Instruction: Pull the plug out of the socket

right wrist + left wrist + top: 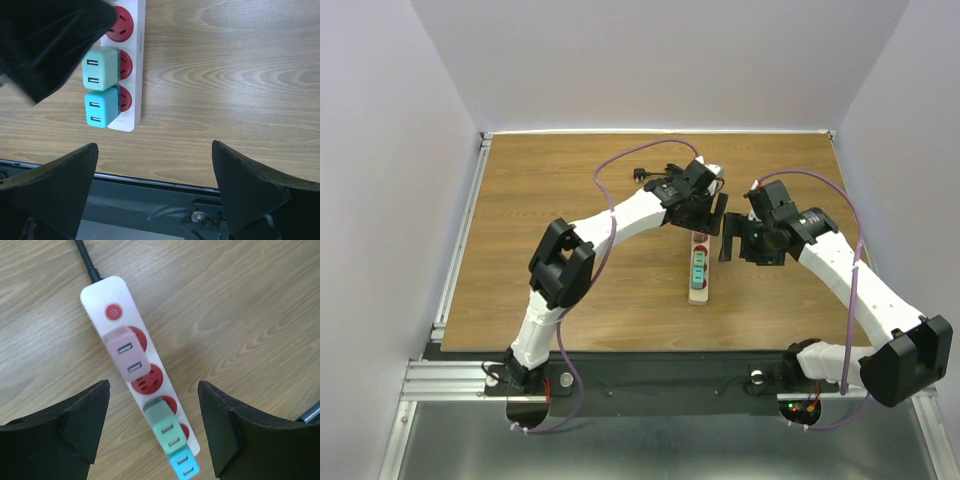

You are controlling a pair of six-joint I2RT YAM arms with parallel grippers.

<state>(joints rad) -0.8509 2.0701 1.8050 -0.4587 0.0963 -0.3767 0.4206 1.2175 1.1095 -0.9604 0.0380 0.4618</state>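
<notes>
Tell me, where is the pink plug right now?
In the left wrist view the pink plug sits upper centre, in the socket's outlet next to the red switch, with one empty outlet between it and the green plug.

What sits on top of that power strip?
A pink plug, a green plug and a blue plug. The red outlet between pink and green is bare; the other outlets are mostly covered.

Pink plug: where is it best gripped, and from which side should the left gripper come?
Take the pink plug by the two flat side faces across the socket, coming from above. It stands proud of the socket, those faces are free, and the open left gripper looks wide enough.
</notes>
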